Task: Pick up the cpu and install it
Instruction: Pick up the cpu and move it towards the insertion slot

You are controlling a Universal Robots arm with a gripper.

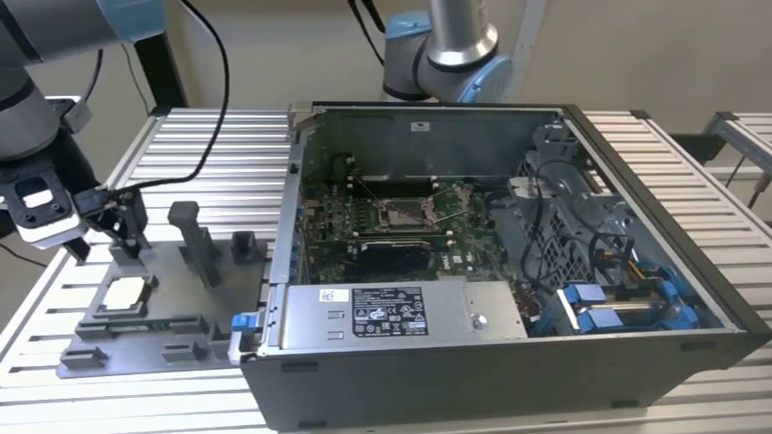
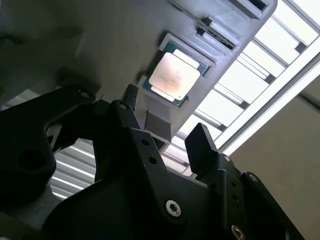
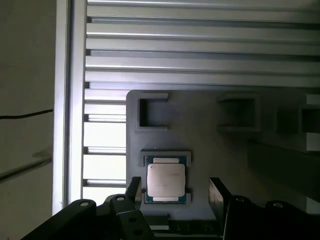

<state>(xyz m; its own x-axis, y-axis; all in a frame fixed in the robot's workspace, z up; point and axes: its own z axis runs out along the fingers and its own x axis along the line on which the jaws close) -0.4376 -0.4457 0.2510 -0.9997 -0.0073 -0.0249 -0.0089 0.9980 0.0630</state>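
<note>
The cpu [image 1: 125, 293], a small flat square chip with a pale silver top, lies in a square pocket of the grey fixture tray [image 1: 163, 330] on the exterior view's left. My gripper [image 1: 118, 233] hangs above the tray, a little behind the chip and apart from it. Both wrist views look down past the dark fingers onto the cpu [image 3: 166, 181] [image 2: 174, 74]. The gripper [image 3: 175, 186] is open with nothing between its fingers, which stand wider than the chip. The motherboard socket [image 1: 404, 214] sits inside the open computer case [image 1: 675, 298].
Grey upright blocks [image 1: 197, 242] rise from the tray beside my gripper. A second robot arm [image 1: 440, 45] stands behind the case. A slatted aluminium table [image 1: 193, 145] carries everything. Black cables [image 1: 217, 90] trail over it at the back left.
</note>
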